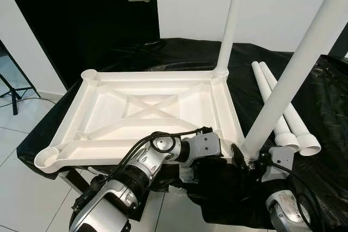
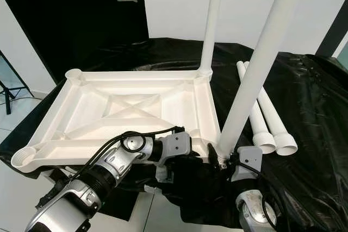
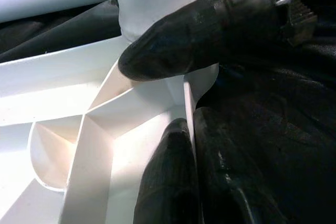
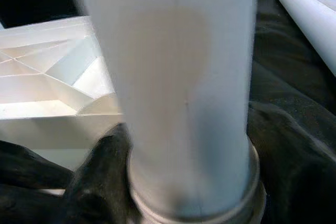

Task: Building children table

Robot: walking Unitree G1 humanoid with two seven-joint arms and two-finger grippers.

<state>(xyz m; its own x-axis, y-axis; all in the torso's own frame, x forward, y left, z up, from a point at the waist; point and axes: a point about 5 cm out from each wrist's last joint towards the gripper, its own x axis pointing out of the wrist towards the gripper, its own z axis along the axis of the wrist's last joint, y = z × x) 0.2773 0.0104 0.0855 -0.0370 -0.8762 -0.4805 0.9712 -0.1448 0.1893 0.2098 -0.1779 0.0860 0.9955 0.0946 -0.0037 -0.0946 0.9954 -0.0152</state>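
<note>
One white tabletop [image 1: 147, 113] lies upside down on the black-covered worktop [image 1: 326, 112]. Four white legs: one stands upright in the tabletop's far right corner [image 1: 231, 23], one leans up from its near right corner [image 1: 293, 74], two lie loose just right of it [image 1: 283, 110]. The left tool [image 3: 173, 129] pinches the tabletop's rim at that near corner. The right tool [image 1: 247, 161] sits at the leaning leg's base; I cannot tell its opening.

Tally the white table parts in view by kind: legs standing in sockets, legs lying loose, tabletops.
Legs standing in tabletop sockets: 2, far corner leg and near corner leg, the near one at the robot's hands
Legs lying loose on the black sheet: 2, and
Tabletops, upside down: 1
Total: 5 white parts
</note>
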